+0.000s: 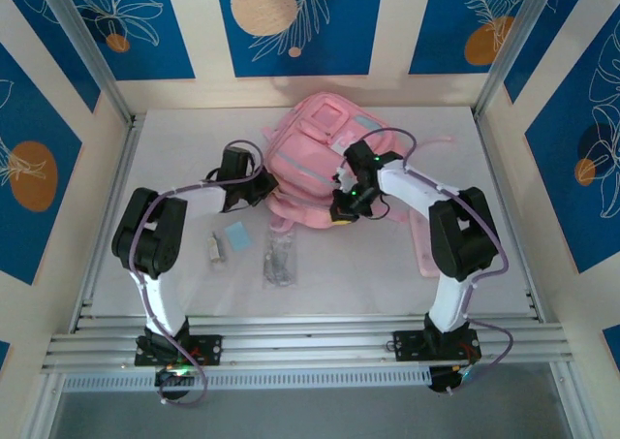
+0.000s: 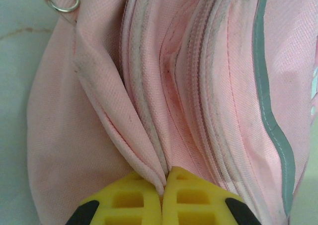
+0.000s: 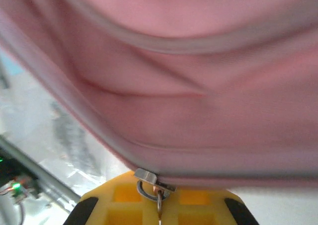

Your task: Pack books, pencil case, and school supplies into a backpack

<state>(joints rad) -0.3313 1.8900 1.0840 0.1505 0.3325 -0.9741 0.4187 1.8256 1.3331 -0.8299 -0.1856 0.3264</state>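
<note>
Top view: left gripper (image 1: 260, 189) sat at the backpack (image 1: 320, 148) left edge, right gripper (image 1: 344, 209) at its near edge. Clear packet (image 1: 279, 257) and blue square (image 1: 235, 235) lay on the table nearby.
Left wrist: left gripper (image 2: 163, 185) was pinched shut on a backpack (image 2: 208, 86) fabric fold.
Right wrist: right gripper (image 3: 159, 207) was clamped on the zipper pull (image 3: 151, 181), with the backpack (image 3: 198, 61) above.

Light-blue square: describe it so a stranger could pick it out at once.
Find the big pink backpack lying on the white table. In front of it, by the left arm, lie three small things; the light-blue square is the middle one. Only it is blue: a tiny white oblong piece lies to its left, a clear packet to its right.
</note>
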